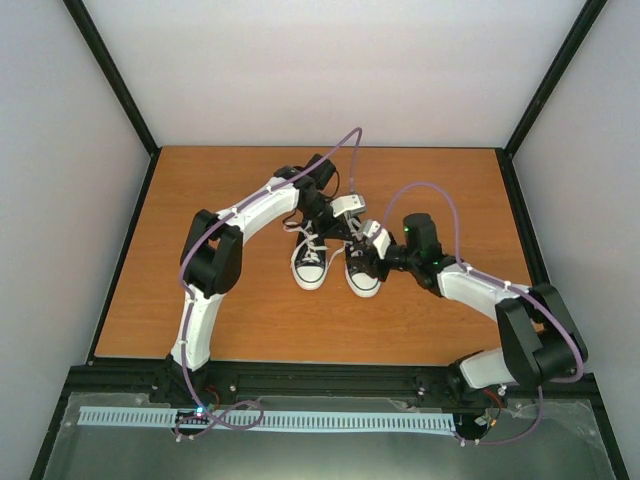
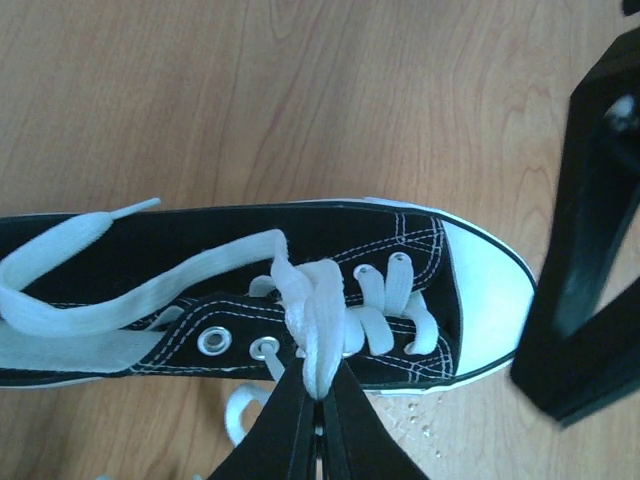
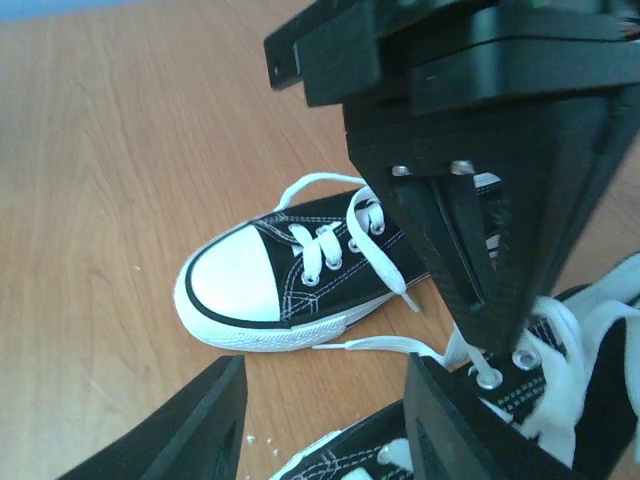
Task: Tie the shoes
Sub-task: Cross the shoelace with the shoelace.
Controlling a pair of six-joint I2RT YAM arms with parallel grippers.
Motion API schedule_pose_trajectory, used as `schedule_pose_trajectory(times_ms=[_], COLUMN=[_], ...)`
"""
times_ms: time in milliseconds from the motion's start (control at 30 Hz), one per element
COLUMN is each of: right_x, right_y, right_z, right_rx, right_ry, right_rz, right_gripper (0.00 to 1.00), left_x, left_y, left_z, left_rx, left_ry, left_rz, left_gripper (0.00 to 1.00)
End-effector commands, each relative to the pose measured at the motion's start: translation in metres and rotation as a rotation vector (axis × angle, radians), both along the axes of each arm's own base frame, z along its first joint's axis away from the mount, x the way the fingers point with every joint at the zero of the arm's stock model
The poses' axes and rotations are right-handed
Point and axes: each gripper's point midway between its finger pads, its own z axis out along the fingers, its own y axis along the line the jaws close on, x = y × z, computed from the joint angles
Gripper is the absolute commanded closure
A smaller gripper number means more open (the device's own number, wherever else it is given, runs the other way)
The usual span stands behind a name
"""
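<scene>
Two black shoes with white toe caps stand side by side mid-table, the left shoe (image 1: 309,266) and the right shoe (image 1: 362,277). My left gripper (image 2: 320,398) is shut on a bunch of white lace (image 2: 318,320) over the right shoe (image 2: 410,270), near its lower eyelets. In the right wrist view that gripper (image 3: 487,335) hangs over the shoe's eyelets (image 3: 487,378). My right gripper (image 3: 325,420) is open just above the right shoe's laces, with nothing between its fingers (image 3: 165,430). Loose laces (image 3: 375,245) trail off the left shoe (image 3: 265,275).
Black frame posts and white walls close in the wooden table (image 1: 200,200). Both arms meet over the shoes, so their fingers stand close together. A few small white crumbs (image 3: 258,440) lie on the wood near the toe caps.
</scene>
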Motion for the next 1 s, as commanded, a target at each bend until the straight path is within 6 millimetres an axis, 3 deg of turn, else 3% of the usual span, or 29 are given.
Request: schedule_pose_trajectory(times_ms=[0,133,400,533,967], right_x=[0.024,0.043,0.052,0.063,0.067], right_y=[0.011,0.003,0.000,-0.003,0.001], right_z=[-0.006,-0.007,-0.027,-0.025,-0.021], right_rx=[-0.206,-0.301,-0.385,-0.385,-0.373], right_ry=[-0.278,-0.384,-0.429,-0.467,-0.487], right_rz=[0.027,-0.033,-0.012,-0.068,-0.058], right_gripper=[0.58,0.64,0.73,0.78,0.76], left_x=[-0.007,-0.008,-0.006,-0.008,-0.007], left_y=[-0.001,-0.001,0.001,0.001,0.007], left_z=[0.018,0.017,0.015,0.015,0.003], left_rx=[-0.041,-0.043,-0.026,-0.026,0.023], left_ry=[0.023,0.020,-0.024,-0.025,-0.046], left_rz=[-0.022,-0.041,-0.083,-0.110,-0.144], left_gripper=[0.99,0.99,0.99,0.99,0.99])
